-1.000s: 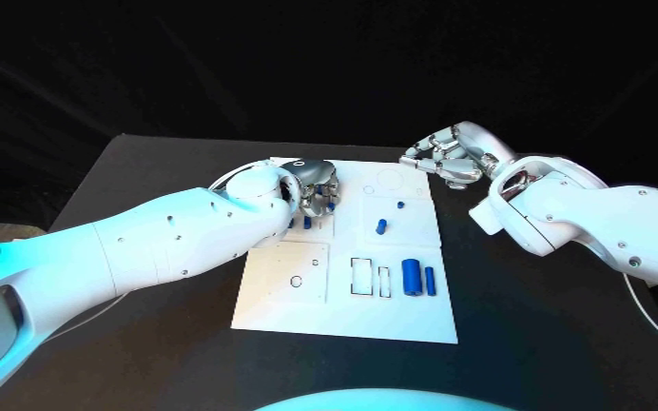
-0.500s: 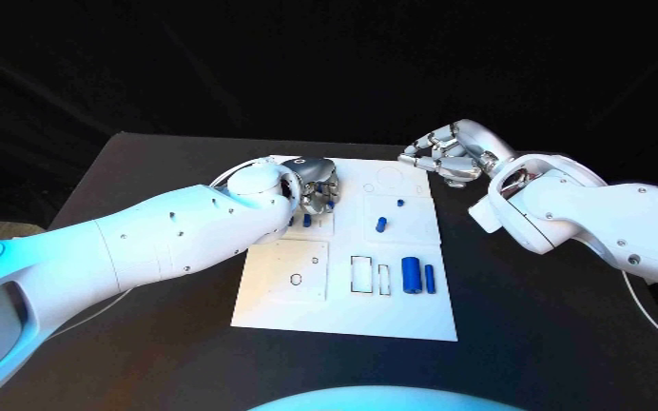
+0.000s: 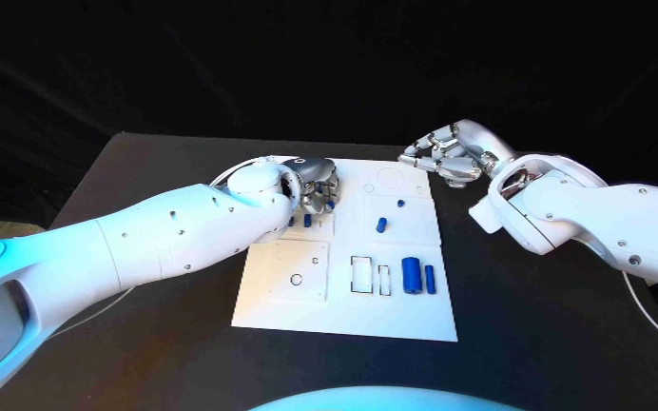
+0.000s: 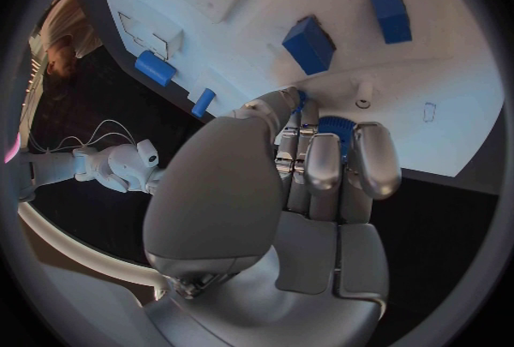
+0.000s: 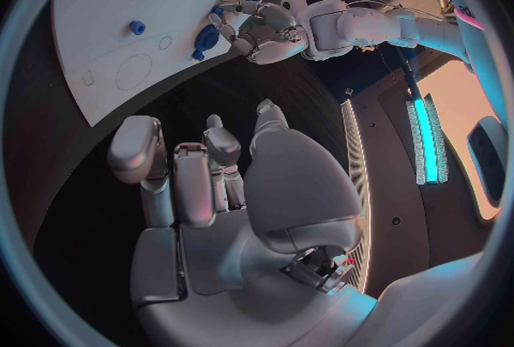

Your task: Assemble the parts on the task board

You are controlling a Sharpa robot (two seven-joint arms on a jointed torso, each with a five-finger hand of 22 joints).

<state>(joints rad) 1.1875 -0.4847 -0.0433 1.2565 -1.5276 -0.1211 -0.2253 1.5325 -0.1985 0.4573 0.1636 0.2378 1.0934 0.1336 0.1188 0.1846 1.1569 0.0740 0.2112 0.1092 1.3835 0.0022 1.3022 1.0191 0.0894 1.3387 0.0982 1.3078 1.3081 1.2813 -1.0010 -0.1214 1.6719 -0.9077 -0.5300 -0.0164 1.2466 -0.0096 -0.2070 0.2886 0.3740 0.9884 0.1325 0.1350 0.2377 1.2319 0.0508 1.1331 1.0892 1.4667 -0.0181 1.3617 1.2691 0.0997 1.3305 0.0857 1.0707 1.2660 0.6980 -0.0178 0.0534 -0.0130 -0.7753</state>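
The white task board point(image 3: 281, 297) lies in the middle of the black table. My left hand point(image 3: 316, 185) hovers over the board's far left corner and a blue round ridged part point(image 4: 338, 126) lies on the board beside its curled fingers; the part point(image 5: 206, 39) also shows beneath that hand point(image 5: 262, 28) in the right wrist view. Two blue blocks point(image 4: 308, 44) point(image 4: 390, 11) stand in the board just beyond the fingers. My right hand point(image 3: 446, 157) hangs over the bare table off the board's far right corner, fingers point(image 5: 137, 160) apart and holding nothing.
A thick blue cylinder point(image 3: 412, 277) and a thinner blue pin point(image 3: 429, 279) lie at the board's near right, beside rectangular slots point(image 3: 362, 275). Two small blue parts point(image 3: 384, 225) point(image 3: 400, 204) sit mid-board. Black table point(image 3: 151, 173) surrounds the board on every side.
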